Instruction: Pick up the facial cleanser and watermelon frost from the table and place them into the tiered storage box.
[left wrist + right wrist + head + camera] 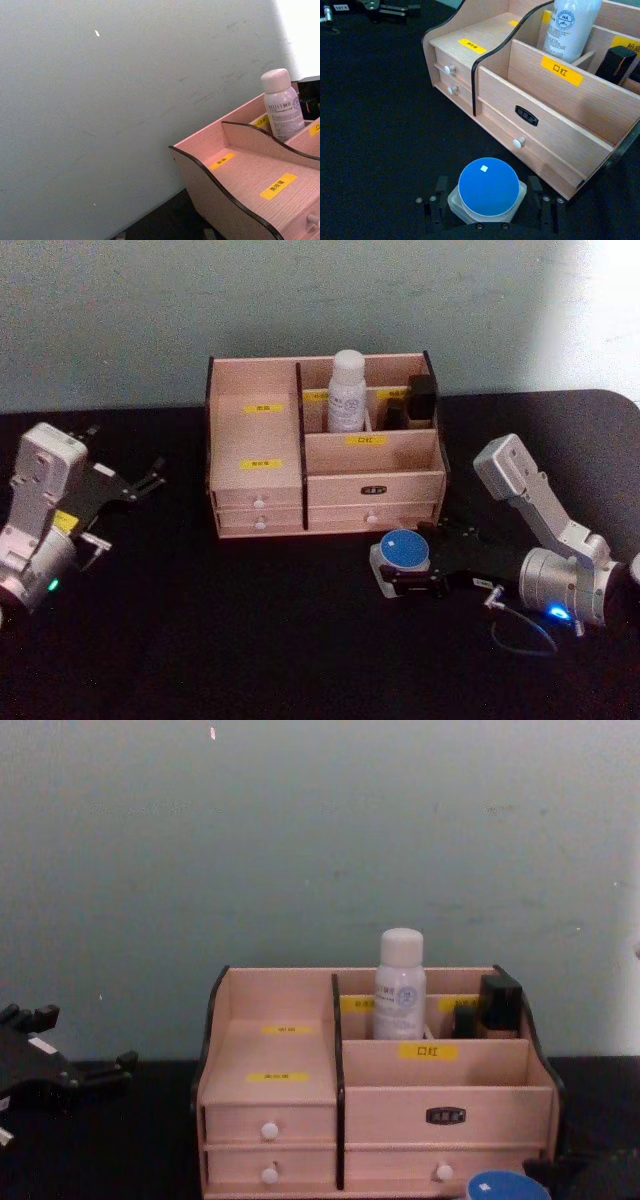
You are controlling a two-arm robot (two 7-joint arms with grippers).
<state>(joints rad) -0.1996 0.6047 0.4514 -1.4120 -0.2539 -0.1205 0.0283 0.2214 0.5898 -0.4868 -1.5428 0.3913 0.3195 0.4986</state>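
Black tabletop [250, 640] bearing a light wooden tiered storage box [255, 440] with dark trim, yellow labels and white-knobbed drawers; the left gripper [155, 475] sits at the table's left, well apart from the box, fingers spread and empty; the right gripper [487, 197], just before the box's right drawers, is open around the watermelon frost [404, 550], a small clear jar with a round blue lid, resting on the table; the facial cleanser [348, 390], a white capped bottle, stands upright in a rear compartment.
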